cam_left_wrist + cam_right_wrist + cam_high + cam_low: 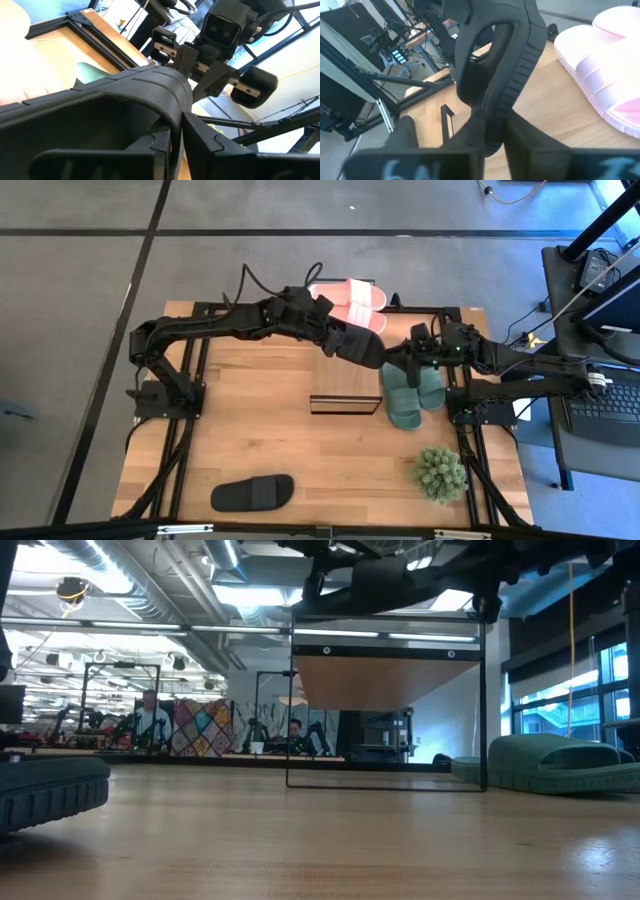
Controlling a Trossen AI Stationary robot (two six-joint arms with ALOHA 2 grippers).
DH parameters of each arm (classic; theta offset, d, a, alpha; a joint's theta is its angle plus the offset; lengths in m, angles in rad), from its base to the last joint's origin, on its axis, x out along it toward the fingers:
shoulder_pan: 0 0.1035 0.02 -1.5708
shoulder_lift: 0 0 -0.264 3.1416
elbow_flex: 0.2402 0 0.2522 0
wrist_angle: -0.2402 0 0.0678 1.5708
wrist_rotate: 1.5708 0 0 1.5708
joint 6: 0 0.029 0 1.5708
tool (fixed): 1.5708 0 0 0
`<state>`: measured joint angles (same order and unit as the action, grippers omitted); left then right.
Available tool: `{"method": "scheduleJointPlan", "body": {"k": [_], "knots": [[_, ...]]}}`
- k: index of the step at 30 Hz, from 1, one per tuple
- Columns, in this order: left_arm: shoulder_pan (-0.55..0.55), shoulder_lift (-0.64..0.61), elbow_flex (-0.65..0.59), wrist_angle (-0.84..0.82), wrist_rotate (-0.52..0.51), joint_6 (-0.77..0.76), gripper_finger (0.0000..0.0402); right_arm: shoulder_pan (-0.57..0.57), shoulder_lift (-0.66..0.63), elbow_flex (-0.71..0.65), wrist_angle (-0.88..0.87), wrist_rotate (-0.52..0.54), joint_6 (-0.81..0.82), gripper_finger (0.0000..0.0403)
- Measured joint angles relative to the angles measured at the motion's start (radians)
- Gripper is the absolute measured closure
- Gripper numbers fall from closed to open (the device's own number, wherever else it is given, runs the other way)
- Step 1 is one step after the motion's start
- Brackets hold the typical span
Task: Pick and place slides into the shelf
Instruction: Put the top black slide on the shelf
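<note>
One black slide (357,343) is held in the air between both grippers, above the table's far middle, over the shelf (345,402). My left gripper (335,338) is shut on it from the left, and my right gripper (403,358) is shut on it from the right. The second black slide (252,493) lies sole down near the table's near edge. The pink pair (350,298) lies at the far edge. The green pair (410,392) lies right of the shelf. In the low view the shelf (385,710) stands under the held slide (400,580). My left gripper pinches the black slide's wide strap (172,107) between its two fingers, coming from the table's left. The slide is lifted clear of the table. My right gripper pinches the slide's sole at one end (492,132) between its two fingers, coming from the table's right. The slide stands on edge in the hold.
A small potted plant (440,472) stands at the table's near right corner. Black frame rails (470,450) run along the table's left and right sides. Bare wood (250,420) lies left of the shelf. People and other robots show in the room behind (150,720).
</note>
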<state>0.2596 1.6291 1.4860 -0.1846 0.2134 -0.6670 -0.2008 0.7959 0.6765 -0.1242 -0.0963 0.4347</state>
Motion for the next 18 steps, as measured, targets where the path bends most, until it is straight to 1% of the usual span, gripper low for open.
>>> {"method": "scheduleJointPlan", "body": {"k": [1, 6, 12, 15, 18], "knots": [[0.000, 0.000, 0.000, 0.002, 0.000, 0.000, 0.0361, 0.000, 0.000, 0.000, 0.000, 0.000, -0.013, 0.0364], [-0.008, 0.000, 0.000, 0.002, -0.004, 0.001, 0.0352, 0.001, 0.000, 0.000, -0.008, -0.010, -0.025, 0.0364], [-0.012, 0.001, 0.000, 0.003, 0.010, 0.092, 0.0349, 0.001, 0.000, 0.000, -0.024, -0.011, -0.028, 0.0364], [-0.018, 0.001, 0.000, 0.006, 0.014, 0.101, 0.0332, 0.001, -0.001, 0.000, -0.026, -0.011, -0.028, 0.0364], [-0.019, 0.001, 0.000, 0.011, 0.051, 0.121, 0.0298, 0.001, -0.009, 0.000, -0.031, -0.014, -0.033, 0.0364]]}}
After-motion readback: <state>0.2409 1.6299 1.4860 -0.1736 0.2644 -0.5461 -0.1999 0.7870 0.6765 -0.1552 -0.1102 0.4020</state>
